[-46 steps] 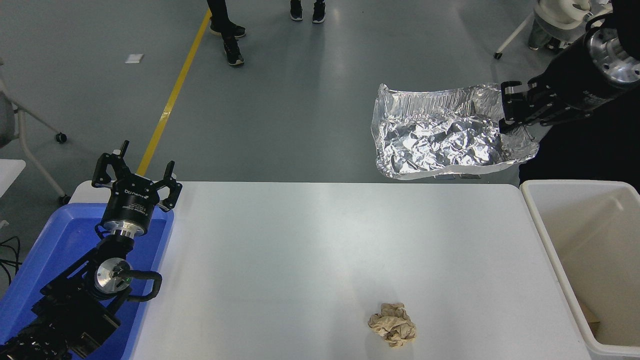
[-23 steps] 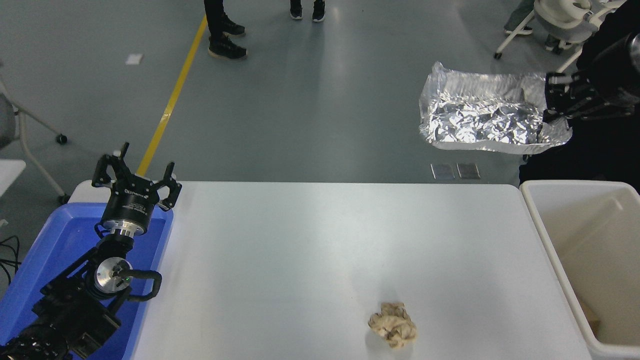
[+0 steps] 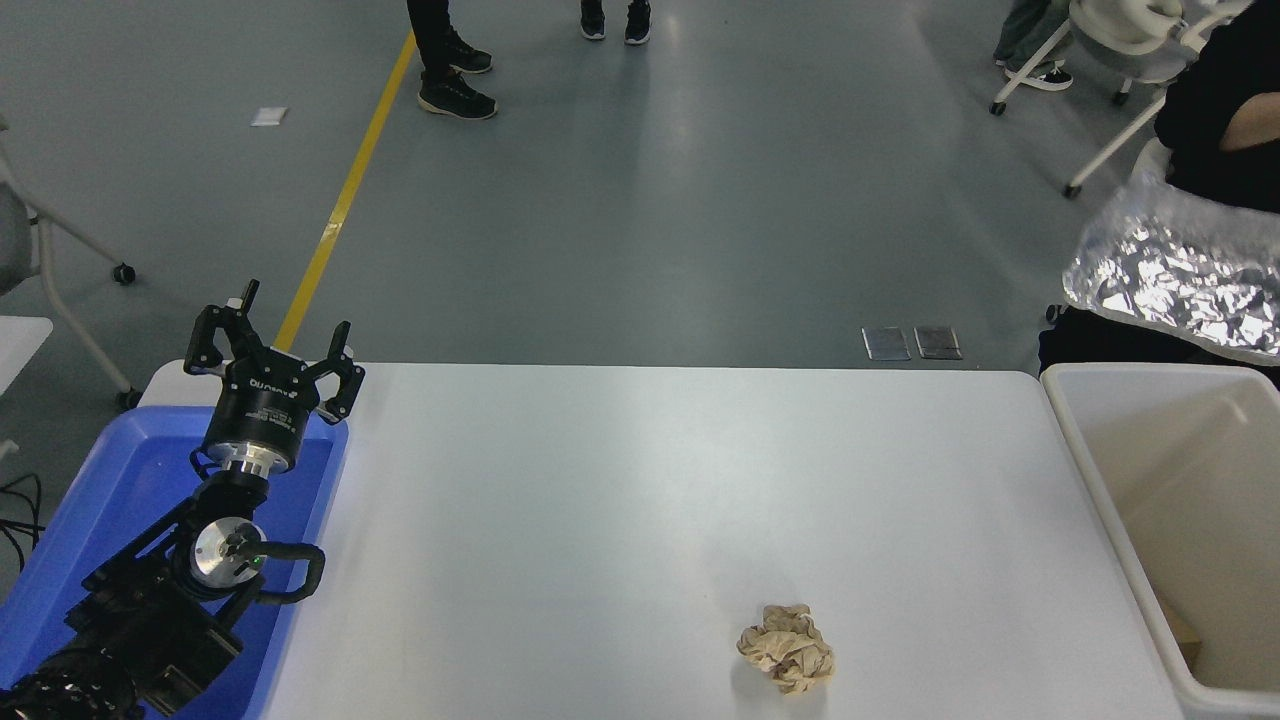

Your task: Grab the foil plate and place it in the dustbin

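The foil plate (image 3: 1180,275), shiny and crinkled, hangs in the air at the picture's right edge, just beyond and above the far rim of the cream dustbin (image 3: 1078,450). Its right end is cut off by the picture edge. My right gripper is out of view past the right edge, so what holds the plate is hidden. My left gripper (image 3: 272,350) is parked at the lower left over the blue tray, open and empty.
A crumpled tan paper ball (image 3: 787,648) lies on the white table (image 3: 650,480) near the front. A blue tray (image 3: 100,490) stands at the left edge. A person in black (image 3: 1215,110) is at the top right, behind the plate.
The foil plate has moved right and down, from beyond the table's far edge to above the dustbin's far rim. My right gripper, seen gripping its right rim earlier, has left the picture.
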Controlling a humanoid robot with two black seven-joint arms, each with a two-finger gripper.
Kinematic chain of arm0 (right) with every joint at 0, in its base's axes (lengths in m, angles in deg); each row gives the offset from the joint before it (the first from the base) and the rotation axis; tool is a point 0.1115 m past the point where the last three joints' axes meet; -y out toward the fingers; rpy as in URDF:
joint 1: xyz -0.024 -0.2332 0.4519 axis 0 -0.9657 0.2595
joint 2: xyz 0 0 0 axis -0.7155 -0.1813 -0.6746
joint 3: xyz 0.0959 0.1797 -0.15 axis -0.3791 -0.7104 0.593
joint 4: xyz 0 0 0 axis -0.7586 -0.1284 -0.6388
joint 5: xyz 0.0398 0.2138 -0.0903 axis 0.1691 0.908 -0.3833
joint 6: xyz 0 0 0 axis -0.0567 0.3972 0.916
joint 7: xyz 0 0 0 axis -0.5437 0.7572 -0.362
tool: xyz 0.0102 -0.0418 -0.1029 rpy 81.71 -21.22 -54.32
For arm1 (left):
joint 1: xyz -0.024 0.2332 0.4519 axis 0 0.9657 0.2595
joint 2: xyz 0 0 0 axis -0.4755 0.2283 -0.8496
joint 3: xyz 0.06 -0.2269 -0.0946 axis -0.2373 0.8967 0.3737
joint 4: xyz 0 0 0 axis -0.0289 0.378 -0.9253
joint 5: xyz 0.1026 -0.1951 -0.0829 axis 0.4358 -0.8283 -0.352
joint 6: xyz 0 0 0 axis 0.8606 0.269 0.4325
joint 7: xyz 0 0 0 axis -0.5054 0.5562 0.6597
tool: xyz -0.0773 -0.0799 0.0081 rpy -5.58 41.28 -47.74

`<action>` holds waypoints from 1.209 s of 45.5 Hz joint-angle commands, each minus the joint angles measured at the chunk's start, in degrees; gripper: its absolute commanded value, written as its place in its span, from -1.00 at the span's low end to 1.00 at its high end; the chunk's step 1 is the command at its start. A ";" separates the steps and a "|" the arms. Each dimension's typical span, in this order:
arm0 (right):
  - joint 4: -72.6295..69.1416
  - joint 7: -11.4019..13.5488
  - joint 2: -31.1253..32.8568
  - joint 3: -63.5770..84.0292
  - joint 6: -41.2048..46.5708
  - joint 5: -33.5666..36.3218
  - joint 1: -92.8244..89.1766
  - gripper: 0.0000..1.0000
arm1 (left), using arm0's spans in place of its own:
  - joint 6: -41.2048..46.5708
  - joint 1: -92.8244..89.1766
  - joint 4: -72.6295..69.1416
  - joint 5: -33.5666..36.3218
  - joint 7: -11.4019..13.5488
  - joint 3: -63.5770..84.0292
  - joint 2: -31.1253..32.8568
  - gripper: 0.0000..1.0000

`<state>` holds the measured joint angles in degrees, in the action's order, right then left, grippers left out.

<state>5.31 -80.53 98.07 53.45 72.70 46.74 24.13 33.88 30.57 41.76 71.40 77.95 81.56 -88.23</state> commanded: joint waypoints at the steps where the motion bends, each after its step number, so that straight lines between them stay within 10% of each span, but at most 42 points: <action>1: 5.74 0.32 -0.77 -1.31 -9.61 7.66 -15.35 -1.00 | -0.01 -0.07 -0.02 0.00 -0.01 0.01 0.00 0.96; 42: 6.44 0.24 -9.91 -13.00 -26.32 12.68 -32.59 -1.00 | -0.01 -0.07 -0.02 0.00 0.08 0.09 0.00 0.96; 51: 6.36 0.15 -10.88 -12.74 -28.69 12.68 -32.41 0.91 | -0.01 -0.07 -0.02 0.00 0.08 0.09 0.00 0.96; 55: 6.09 0.15 -11.14 -12.74 -28.87 12.68 -31.88 1.00 | -0.01 -0.07 -0.02 0.00 -0.01 0.01 0.00 0.96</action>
<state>11.61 -80.34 87.90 40.95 45.45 59.34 -7.96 33.88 30.50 41.75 71.40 77.97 81.60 -88.24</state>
